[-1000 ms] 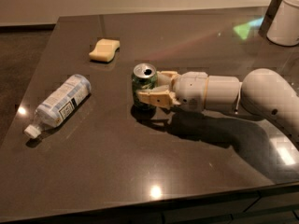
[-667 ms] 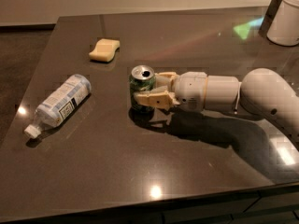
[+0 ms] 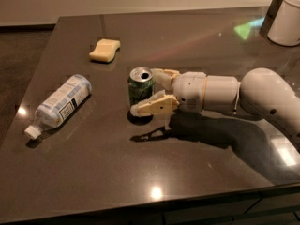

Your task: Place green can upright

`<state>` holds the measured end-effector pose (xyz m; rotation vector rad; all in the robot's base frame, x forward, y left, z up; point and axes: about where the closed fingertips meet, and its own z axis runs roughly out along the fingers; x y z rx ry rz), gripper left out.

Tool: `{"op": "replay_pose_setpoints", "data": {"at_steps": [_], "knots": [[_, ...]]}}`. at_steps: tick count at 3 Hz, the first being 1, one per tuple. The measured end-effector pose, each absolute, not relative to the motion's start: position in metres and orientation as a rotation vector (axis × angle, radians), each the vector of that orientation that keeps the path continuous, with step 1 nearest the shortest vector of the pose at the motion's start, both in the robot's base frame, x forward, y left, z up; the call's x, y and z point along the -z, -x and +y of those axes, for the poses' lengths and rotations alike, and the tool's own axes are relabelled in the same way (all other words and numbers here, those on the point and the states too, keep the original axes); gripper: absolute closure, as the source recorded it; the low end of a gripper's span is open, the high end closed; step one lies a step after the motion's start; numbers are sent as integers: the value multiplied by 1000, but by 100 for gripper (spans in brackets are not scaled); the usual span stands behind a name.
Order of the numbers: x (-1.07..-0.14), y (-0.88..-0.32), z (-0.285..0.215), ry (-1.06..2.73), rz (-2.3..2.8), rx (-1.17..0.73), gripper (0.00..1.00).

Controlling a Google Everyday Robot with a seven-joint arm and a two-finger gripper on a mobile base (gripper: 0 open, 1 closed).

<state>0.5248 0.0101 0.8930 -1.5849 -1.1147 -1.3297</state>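
The green can (image 3: 140, 91) stands upright on the dark table (image 3: 140, 172) near its middle, silver pull-tab top facing up. My gripper (image 3: 146, 92) reaches in from the right and straddles the can. One finger (image 3: 164, 75) lies behind the can and the other finger (image 3: 151, 108) lies in front of it. The fingers stand spread much wider than the can, so the gripper is open around it. The white arm (image 3: 262, 97) stretches off to the right.
A clear plastic bottle (image 3: 61, 102) with a white-blue label lies on its side at the left. A yellow sponge (image 3: 105, 49) lies at the back left. A white container (image 3: 286, 18) stands at the back right corner. The table's front edge runs close below.
The front finger has moved away from the can toward the camera, widening the gap between the fingers. The can has stayed upright in about the same spot.
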Motion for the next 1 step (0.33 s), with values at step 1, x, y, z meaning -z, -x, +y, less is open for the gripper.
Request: {"op": "replay_pose_setpoints", "data": {"at_steps": [1], "knots": [[-893, -525, 10, 1585, -1115, 1330, 0]]}}
